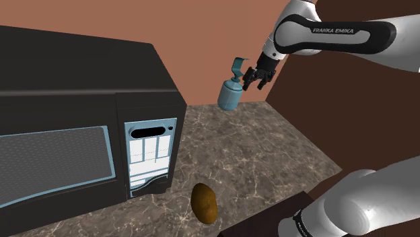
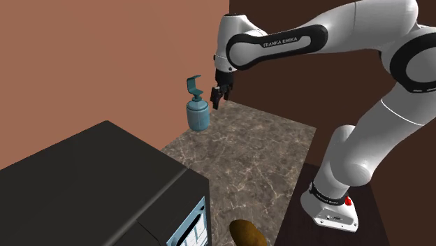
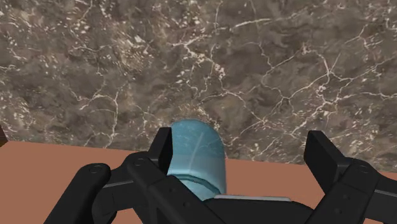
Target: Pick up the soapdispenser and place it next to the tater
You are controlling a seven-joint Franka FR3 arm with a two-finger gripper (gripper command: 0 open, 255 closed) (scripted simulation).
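A teal soap dispenser (image 1: 229,94) (image 2: 198,114) with a pump head stands at the back of the marble counter (image 1: 269,155), close to the brown wall. My black gripper (image 1: 256,79) (image 2: 219,93) hovers beside its pump head, open. In the wrist view the dispenser's rounded body (image 3: 197,156) lies between the fingers, close against one finger (image 3: 164,149) and well apart from the other; the gripper (image 3: 245,153) does not clasp it. A brown potato (image 1: 204,202) (image 2: 246,234) lies near the counter's front edge, far from the dispenser.
A large black microwave (image 1: 81,134) (image 2: 91,189) takes up the shoulder view's left side of the counter, next to the potato. Brown walls meet in the corner behind the dispenser. Bare marble (image 2: 251,154) stretches between dispenser and potato.
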